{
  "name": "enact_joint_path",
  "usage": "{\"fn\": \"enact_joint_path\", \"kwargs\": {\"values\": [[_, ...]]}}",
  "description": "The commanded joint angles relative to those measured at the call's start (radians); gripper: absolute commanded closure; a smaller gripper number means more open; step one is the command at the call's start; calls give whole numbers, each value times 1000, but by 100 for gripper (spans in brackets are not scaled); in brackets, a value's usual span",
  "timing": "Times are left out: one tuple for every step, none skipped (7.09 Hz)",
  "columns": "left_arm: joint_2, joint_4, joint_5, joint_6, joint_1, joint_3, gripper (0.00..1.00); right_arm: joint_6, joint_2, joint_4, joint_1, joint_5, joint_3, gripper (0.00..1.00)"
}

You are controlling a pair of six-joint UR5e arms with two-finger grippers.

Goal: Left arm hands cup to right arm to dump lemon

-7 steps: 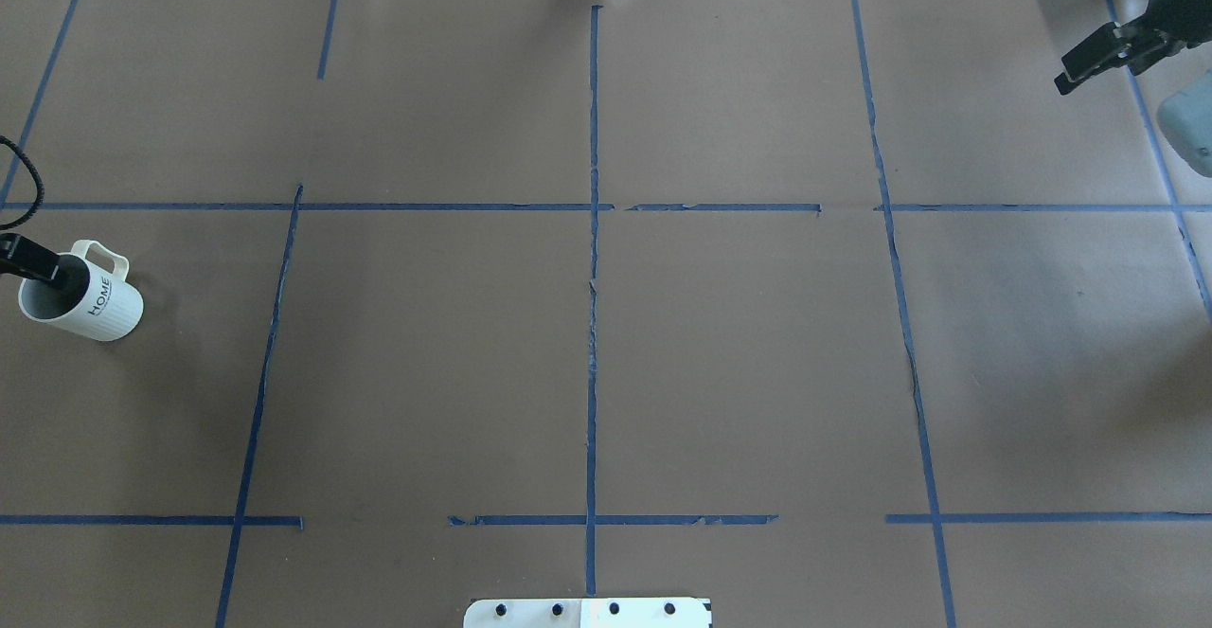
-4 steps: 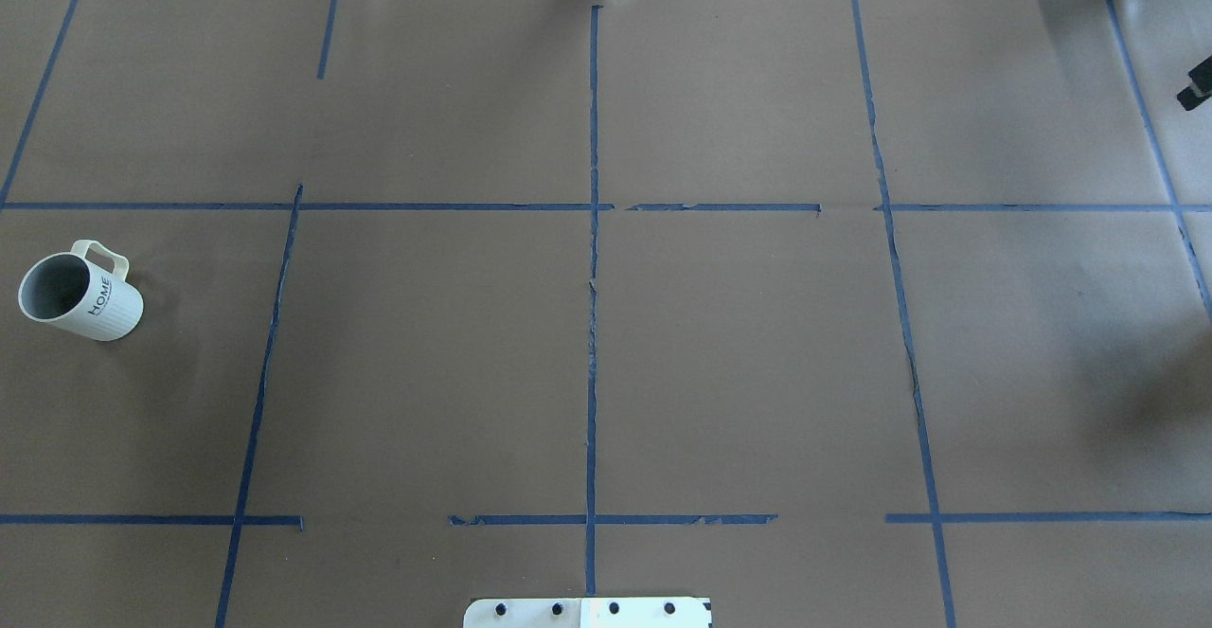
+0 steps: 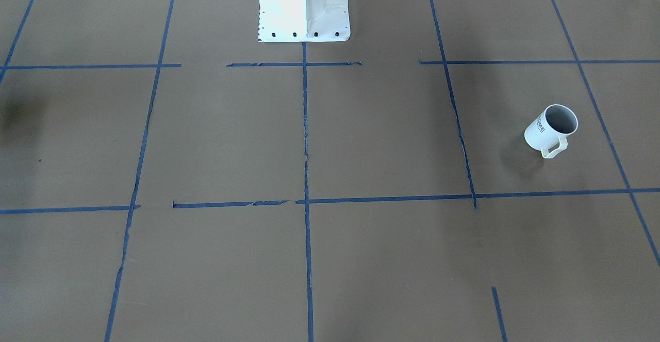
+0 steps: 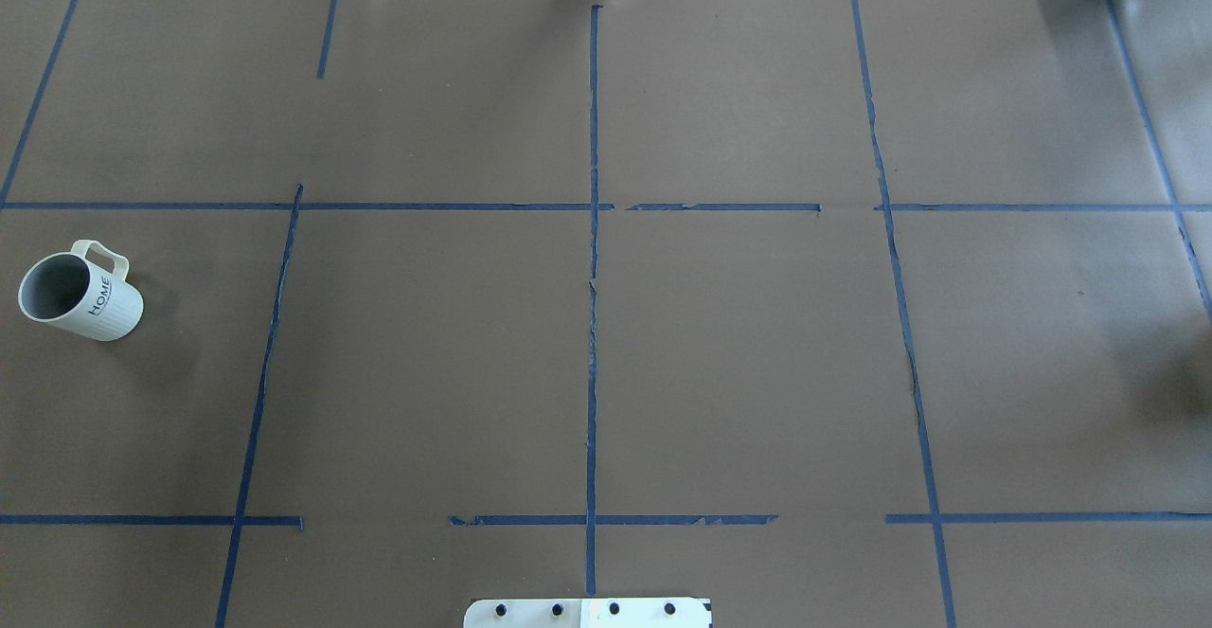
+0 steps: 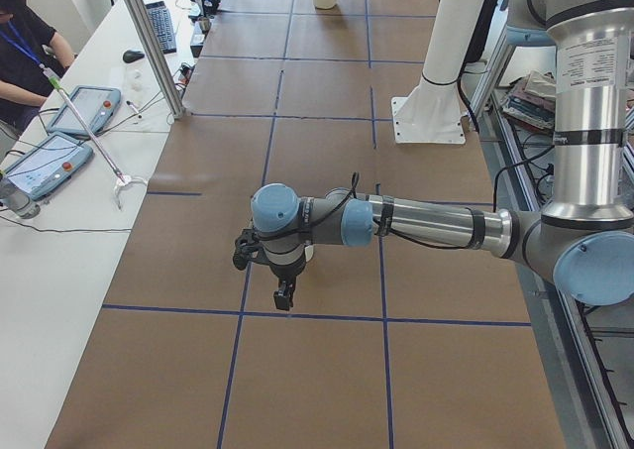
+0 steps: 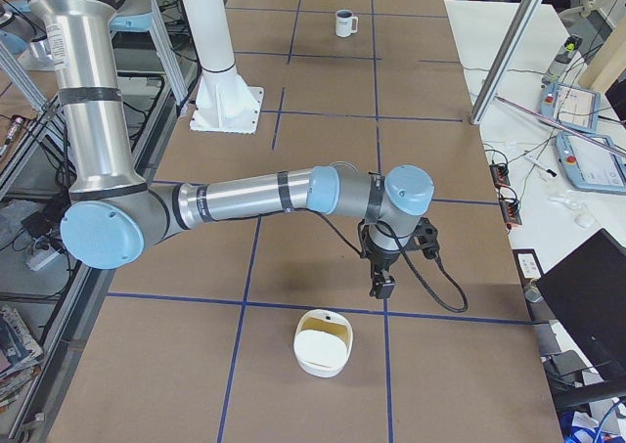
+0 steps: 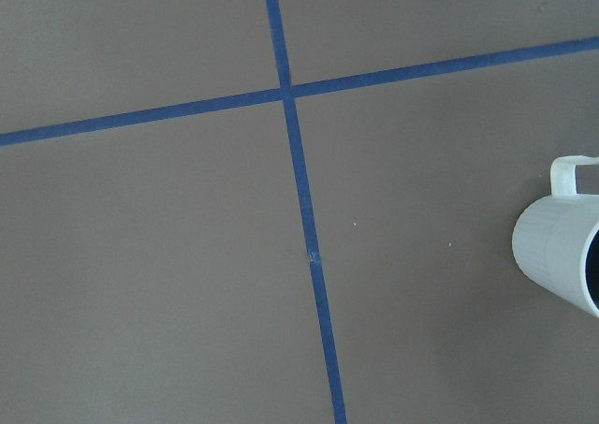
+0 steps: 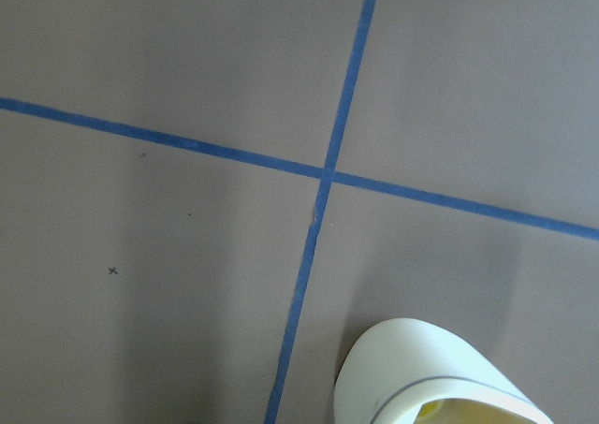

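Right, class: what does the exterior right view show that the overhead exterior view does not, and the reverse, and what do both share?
Only exterior right: the right arm, its tool hanging above the table, and a white container with yellow inside near it. Only overhead: the HOME lettering on the cup. Both: the cup on the brown table with blue tape lines.

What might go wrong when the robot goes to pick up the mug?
1. The cup stands loose on the table with nothing holding it. If the left gripper comes in crooked, it may knock the cup over.
2. The cup's inside looks plain grey, so there may be nothing in it to dump.
3. The right gripper hangs near a white bowl and might bump it when it swings.
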Motion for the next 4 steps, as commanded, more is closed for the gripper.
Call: {"fn": "enact_joint_path", "kwargs": {"values": [[41,-4,-1,1,-10,-37,0,41,-39,8,2,36,11,0],[51,-4,8,7,-10,-23,0,58,-67,53,-7,35,11,0],[48,-4,5,8,-10,-31,0,119,-87,114,-29,30,11,0],[52,-7,1,9,-12,-42,0,151,-131,179,-47,15,10,0]]}}
